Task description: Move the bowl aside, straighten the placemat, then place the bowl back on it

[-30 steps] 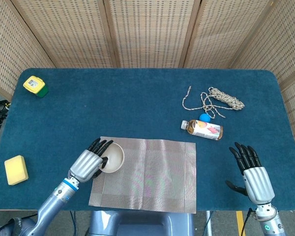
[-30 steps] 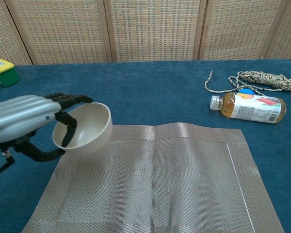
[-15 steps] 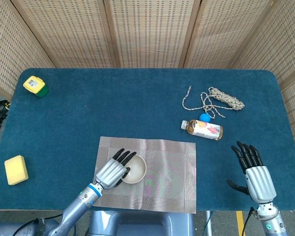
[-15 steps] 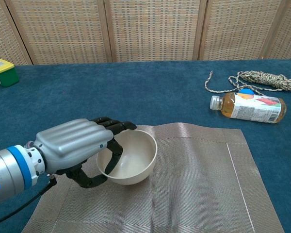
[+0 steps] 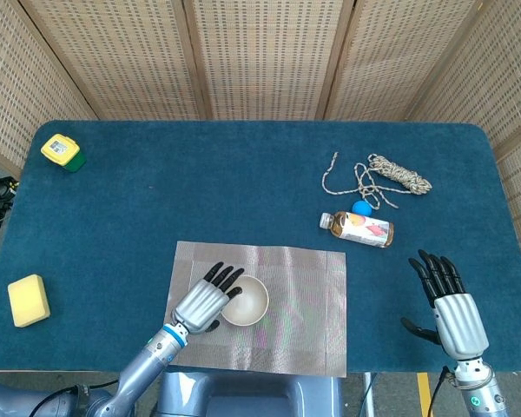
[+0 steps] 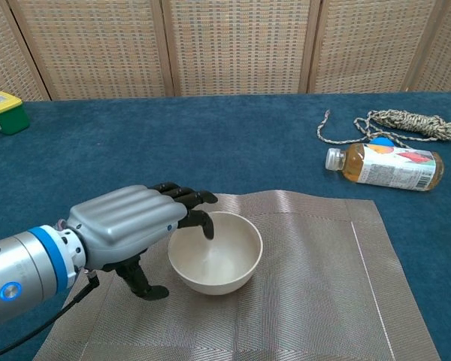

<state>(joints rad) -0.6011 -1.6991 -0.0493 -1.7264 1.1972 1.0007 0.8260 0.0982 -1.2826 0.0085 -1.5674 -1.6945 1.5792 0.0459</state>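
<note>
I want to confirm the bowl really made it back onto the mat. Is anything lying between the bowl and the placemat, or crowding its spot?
Nothing visible does. The bowl sits upright directly on the placemat, left of its middle. The left robot hand is at its rim; the bottle and rope lie off the mat.

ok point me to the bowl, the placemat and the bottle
bowl (image 6: 214, 259), chest view, on its inner floor.
placemat (image 6: 323, 286), chest view, on bare weave right of the bowl.
bottle (image 6: 395, 166), chest view, on its label, lying on its side.
</note>
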